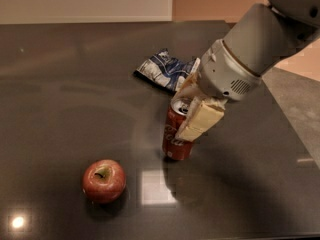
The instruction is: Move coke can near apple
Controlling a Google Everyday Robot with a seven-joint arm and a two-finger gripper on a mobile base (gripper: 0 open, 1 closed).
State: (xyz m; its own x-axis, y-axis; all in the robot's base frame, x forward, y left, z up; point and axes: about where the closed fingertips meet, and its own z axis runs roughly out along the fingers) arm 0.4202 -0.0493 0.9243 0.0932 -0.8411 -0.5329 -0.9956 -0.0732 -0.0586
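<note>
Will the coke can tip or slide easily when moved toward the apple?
Probably tippy: the coke can is tall, narrow, and gripped near its top by the hand. On the glossy table it would likely slide easily.

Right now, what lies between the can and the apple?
Nothing: in the camera view only bare table shows between can and apple. The gripper is clamped on the can's top.
</note>
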